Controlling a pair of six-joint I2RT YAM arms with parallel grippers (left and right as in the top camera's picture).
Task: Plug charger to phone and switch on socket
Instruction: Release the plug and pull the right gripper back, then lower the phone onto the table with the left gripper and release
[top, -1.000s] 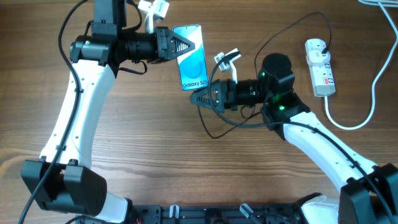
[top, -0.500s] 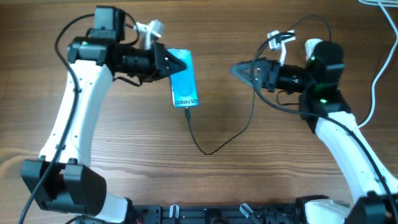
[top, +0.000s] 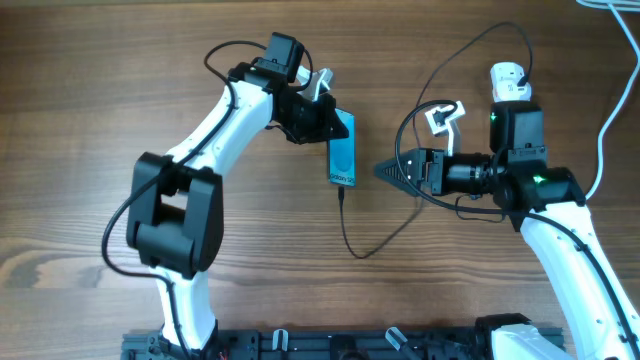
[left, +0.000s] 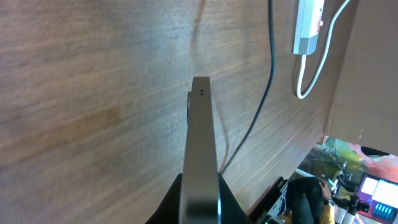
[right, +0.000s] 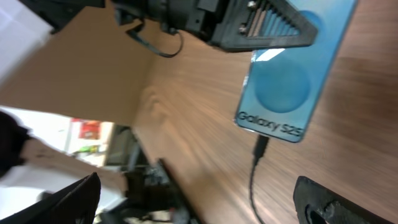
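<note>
Swung toward centre, my left gripper (top: 333, 127) is pinching the slick, rigid phone (top: 342, 158) at its top end while my right gripper (top: 386, 170) is idling open.

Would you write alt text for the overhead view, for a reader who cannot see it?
The left gripper grips the phone over a wooden table, with the black charger plugged into its lower end. The right gripper, open and empty, points at the phone; the right arm partly hides the socket.
</note>
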